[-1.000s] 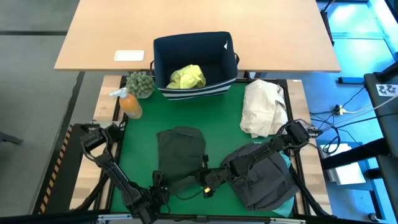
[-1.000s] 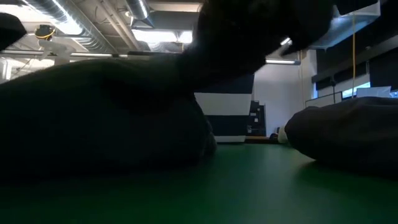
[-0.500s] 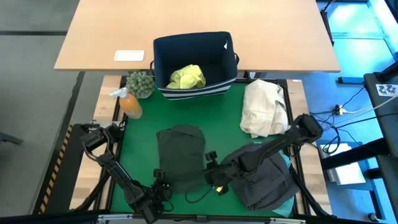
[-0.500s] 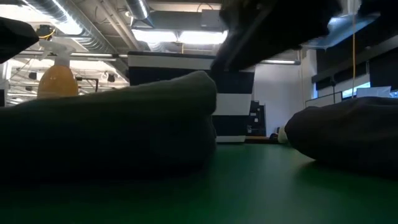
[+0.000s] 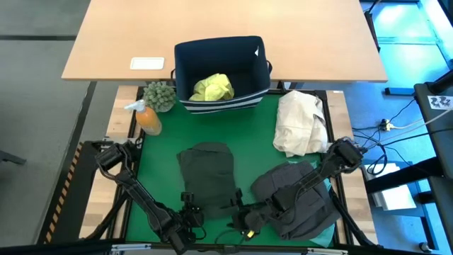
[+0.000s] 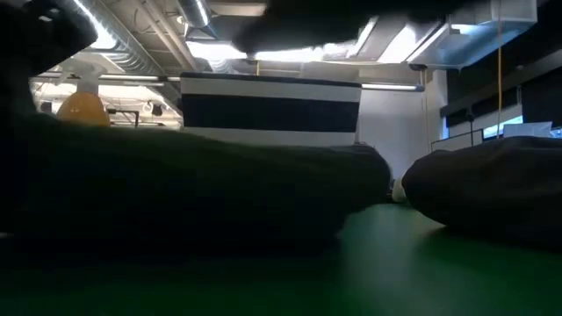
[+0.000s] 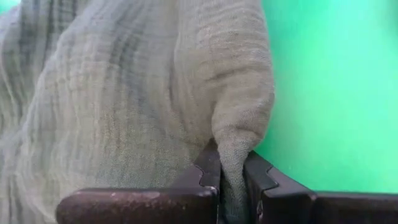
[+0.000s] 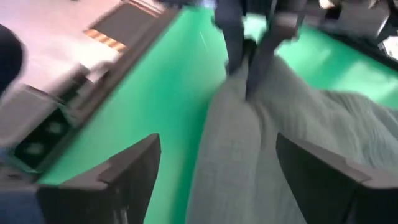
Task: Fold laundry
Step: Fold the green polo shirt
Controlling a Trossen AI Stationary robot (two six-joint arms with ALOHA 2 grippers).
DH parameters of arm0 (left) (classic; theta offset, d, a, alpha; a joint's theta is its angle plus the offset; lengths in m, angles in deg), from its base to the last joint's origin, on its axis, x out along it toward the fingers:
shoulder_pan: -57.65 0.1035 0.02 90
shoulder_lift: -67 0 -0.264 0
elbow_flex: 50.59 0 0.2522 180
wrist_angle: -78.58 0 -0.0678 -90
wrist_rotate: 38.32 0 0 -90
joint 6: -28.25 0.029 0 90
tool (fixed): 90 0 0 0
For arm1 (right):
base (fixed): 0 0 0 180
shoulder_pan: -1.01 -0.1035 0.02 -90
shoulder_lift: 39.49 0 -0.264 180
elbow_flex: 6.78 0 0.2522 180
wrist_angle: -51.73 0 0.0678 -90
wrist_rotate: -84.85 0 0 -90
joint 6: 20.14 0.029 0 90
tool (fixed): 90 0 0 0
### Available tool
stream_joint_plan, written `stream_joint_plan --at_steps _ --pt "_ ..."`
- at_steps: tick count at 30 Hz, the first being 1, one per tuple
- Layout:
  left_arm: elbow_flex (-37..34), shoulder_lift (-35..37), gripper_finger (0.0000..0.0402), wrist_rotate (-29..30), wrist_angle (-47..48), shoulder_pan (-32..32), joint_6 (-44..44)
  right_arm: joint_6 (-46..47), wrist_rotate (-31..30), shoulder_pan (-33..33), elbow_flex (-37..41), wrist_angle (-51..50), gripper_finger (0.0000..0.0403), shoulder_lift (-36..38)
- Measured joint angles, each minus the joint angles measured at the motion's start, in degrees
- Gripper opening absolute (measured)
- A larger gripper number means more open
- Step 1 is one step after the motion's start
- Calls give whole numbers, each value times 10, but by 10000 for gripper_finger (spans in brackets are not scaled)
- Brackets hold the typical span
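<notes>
A dark olive garment point(image 5: 205, 173) lies folded on the green mat point(image 5: 255, 152), filling the left of the low view point(image 6: 176, 193). My left gripper point(image 5: 190, 207) sits at its near edge, shut on the cloth. My right gripper point(image 5: 245, 218) stands open at the garment's near right corner. In the right wrist view its two fingers straddle a ridge of the cloth point(image 8: 239, 155); whether they touch it I cannot tell. A charcoal grey garment point(image 5: 297, 195) lies at the right over a turquoise one point(image 5: 327, 234). My left gripper pinches a rounded fold of the olive garment's near edge point(image 7: 235, 158) between its two fingers. The fingers come from the table's near side, low over the mat. The rest of the garment lies spread on the mat beyond them.
A navy bin point(image 5: 223, 53) with a yellow-green shirt point(image 5: 212, 86) stands at the far edge of the mat. A cream cloth bundle point(image 5: 301, 122) lies at the far right. An orange bottle point(image 5: 147, 117) and a small plant point(image 5: 159, 94) stand at the far left.
My right gripper has drawn back toward the table's near edge, off the garment's near right part. The cloth that stood raised in the low view has sunk and spread out flatter toward the right. My left gripper has shifted slightly right along the near edge.
</notes>
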Motion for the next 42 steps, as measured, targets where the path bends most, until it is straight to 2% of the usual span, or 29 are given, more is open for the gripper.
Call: stream_joint_plan --at_steps 6,19,22,24,31,36,39,42 --pt "20 0 12 1 0 10 -1 15 -50 -10 0 -2 323 -35" --pt "27 1 12 1 -17 11 -15 52 -149 -23 0 -113 316 -37" --pt "38 1 12 1 -17 9 -15 56 -156 -23 0 -112 282 -37" --pt "48 1 12 1 -16 7 -14 58 -149 -23 0 -113 240 -37" --pt "74 2 12 -3 -11 -5 -12 58 -137 -30 0 -119 25 -27" --pt "75 2 12 -43 -18 -14 -42 59 -133 -39 0 -117 21 0" --pt "75 2 12 -56 -44 -20 -49 55 -138 -47 0 -111 8 12" --pt "75 2 12 -65 -81 -25 -45 48 -128 -51 0 -107 12 22"
